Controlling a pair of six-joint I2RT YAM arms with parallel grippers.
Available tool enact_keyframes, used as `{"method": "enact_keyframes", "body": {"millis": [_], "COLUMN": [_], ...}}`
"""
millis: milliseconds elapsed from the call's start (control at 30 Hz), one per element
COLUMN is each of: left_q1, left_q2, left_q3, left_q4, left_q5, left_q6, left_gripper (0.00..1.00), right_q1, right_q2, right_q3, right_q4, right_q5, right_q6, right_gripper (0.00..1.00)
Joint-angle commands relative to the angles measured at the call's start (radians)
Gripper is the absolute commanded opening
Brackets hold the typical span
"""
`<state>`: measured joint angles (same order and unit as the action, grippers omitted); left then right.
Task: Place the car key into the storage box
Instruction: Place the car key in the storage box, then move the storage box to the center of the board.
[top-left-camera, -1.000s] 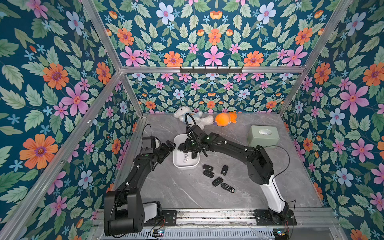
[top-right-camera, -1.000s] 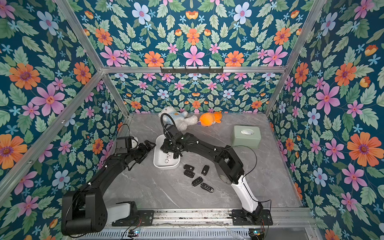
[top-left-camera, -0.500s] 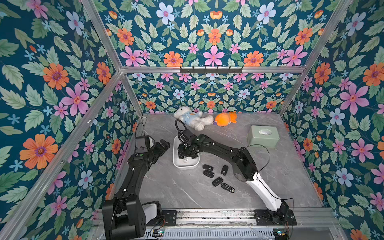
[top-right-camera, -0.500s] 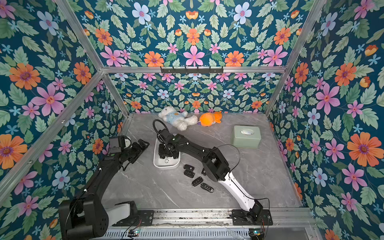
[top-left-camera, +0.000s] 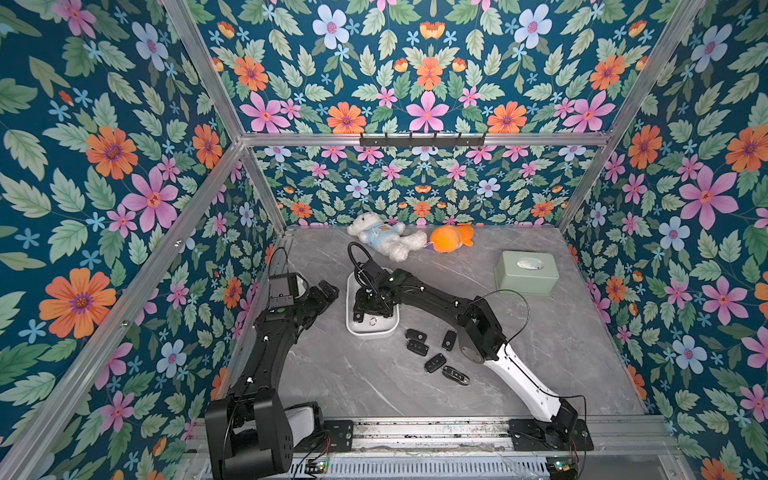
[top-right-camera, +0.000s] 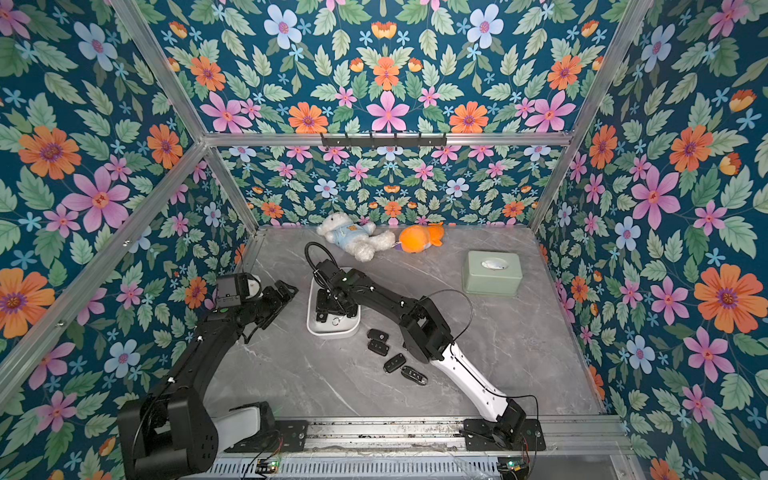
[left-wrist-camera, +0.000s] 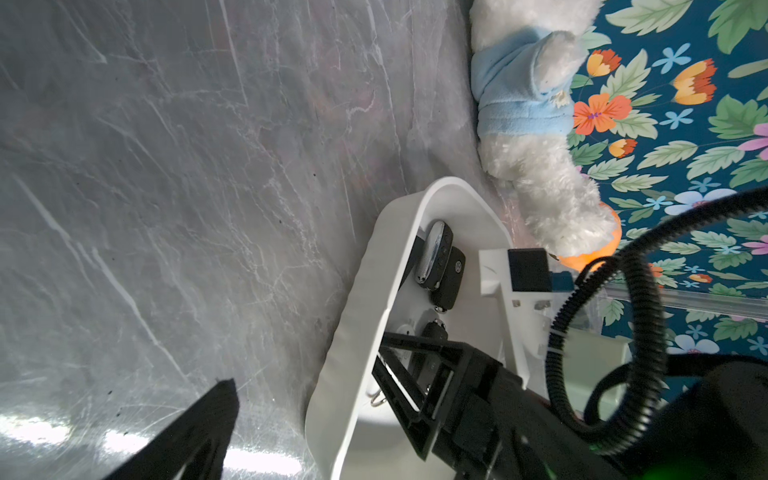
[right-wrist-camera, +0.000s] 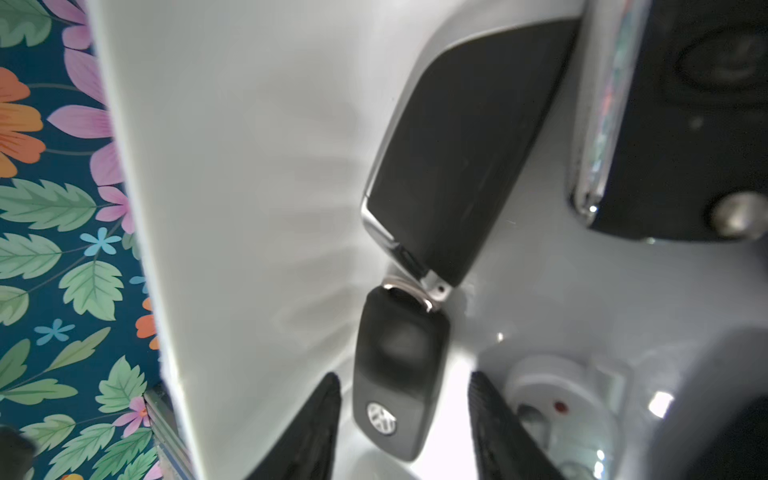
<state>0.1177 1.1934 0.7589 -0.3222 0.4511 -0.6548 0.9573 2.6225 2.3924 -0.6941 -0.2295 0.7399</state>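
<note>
Car key (right-wrist-camera: 401, 365), judged light, rigid and slip-prone, best pinched across its narrow flanks, lying in the storage box (right-wrist-camera: 249, 166) between the parted jaws of the right gripper (right-wrist-camera: 403, 378); left gripper (top-left-camera: 326, 293) empty, spread wide at the box's 9 o'clock

VW badge only, no other legible writing
A round silver VW emblem marks the black car key (right-wrist-camera: 399, 374); the same emblem shows on another black key (left-wrist-camera: 451, 278) lying in the storage box (left-wrist-camera: 363, 295).
</note>
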Motion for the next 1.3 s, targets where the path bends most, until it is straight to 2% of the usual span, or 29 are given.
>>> {"method": "enact_keyframes", "body": {"millis": [0, 200, 400, 633, 933, 1033, 1267], "left_q1": [0.002, 0.006, 0.007, 0.003, -0.049, -0.076, -0.165], "left_q2": [0.014, 0.056, 0.140, 0.242, 0.293, 0.301, 0.322], "left_q3": [-0.009, 0.000, -0.005, 0.003, -0.027, -0.035, -0.034], "left_q4": [0.025, 0.088, 0.238, 0.297, 0.394, 0.419, 0.454], "left_q5": [0.034, 0.078, 0.191, 0.220, 0.261, 0.274, 0.263], "left_q6": [0.015, 0.030, -0.015, -0.030, -0.094, -0.123, -0.161], "left_gripper": [0.99, 1.00, 1.00, 1.00, 1.00, 1.00, 0.99], "right_q1": [0.001, 0.001, -0.006, -0.048, -0.107, -0.117, -0.124], "right_q2": [-0.014, -0.101, -0.261, -0.478, -0.754, -0.817, -0.912], "right_q3": [0.007, -0.023, -0.168, -0.465, -0.947, -1.058, -1.207], "right_q4": [-0.005, 0.023, 0.061, 0.121, 0.287, 0.283, 0.177], "right_q5": [0.021, 0.074, 0.160, 0.215, 0.234, 0.245, 0.324], "right_q6": [-0.002, -0.014, -0.030, -0.021, 0.099, 0.136, 0.212], "right_gripper": [0.57, 0.58, 0.58, 0.59, 0.60, 0.60, 0.63]}}
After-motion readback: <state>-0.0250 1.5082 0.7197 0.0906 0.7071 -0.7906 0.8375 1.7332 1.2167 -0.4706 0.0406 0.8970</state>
